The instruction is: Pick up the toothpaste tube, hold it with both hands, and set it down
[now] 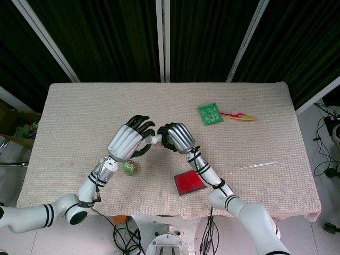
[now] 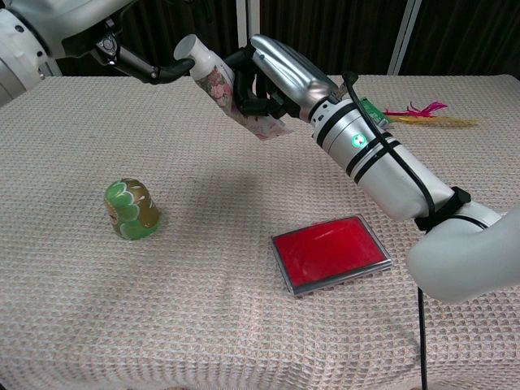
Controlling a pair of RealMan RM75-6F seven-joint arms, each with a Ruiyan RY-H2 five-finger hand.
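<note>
Chest view: toothpaste tube (image 2: 226, 91) held tilted above table (image 2: 203, 244), right hand (image 2: 272, 77) fingers wrapped round lower end, left hand (image 1: 129, 139) fingertips touching cap; likely slip if either releases unevenly.

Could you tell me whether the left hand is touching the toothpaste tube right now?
Touching: the chest view shows the left hand fingers against the toothpaste tube near its cap.

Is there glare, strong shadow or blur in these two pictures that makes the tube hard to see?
Head view: even light, sharp, but the toothpaste tube is mostly hidden between the left hand and right hand. Chest view: a bright glare streak on the back of the right hand, a soft shadow on the cloth below the tube; its printed pattern reads clearly.
</note>
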